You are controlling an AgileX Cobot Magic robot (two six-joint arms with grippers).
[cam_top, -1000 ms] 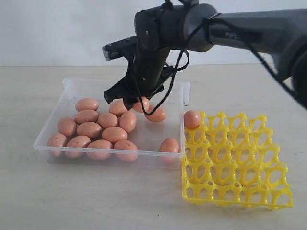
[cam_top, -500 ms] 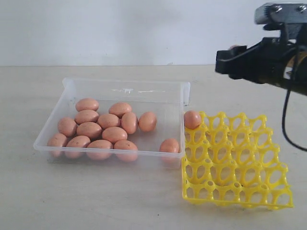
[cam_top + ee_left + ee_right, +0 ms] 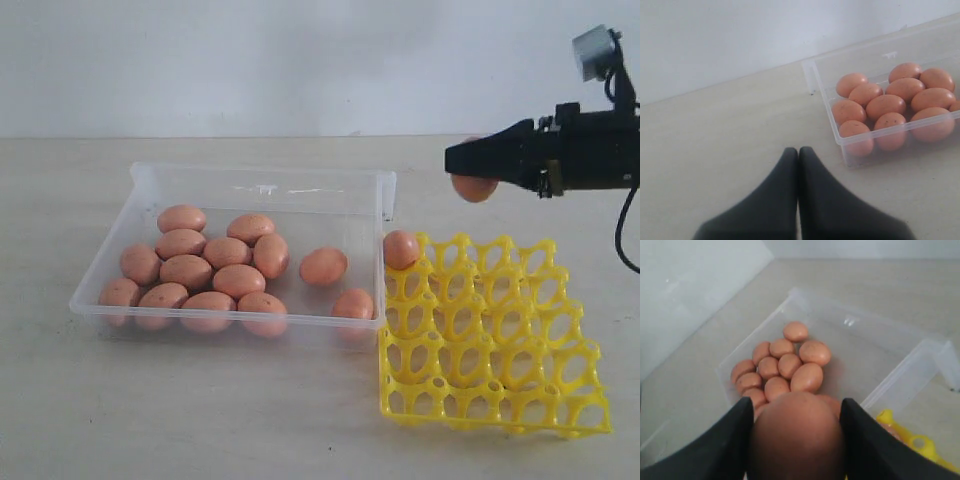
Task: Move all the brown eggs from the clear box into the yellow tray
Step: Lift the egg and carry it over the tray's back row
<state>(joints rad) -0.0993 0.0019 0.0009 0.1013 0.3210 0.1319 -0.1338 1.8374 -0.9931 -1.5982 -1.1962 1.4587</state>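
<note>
Seen from outside, the right gripper [image 3: 468, 165] has come up out of the clear box [image 3: 260, 180] and hangs above the yellow tray's [image 3: 490, 400] far edge grasping a brown egg [image 3: 473, 188], so a second one awaits seating; the left wrist view shows the left gripper [image 3: 799, 156] clenched on nothing near the box; the right wrist view shows the egg wedged between the fingers [image 3: 715, 450].

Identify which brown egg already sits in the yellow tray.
The egg in the yellow tray's far corner cup, beside the clear box. Another egg is held in the right gripper; the rest lie in the box.
</note>
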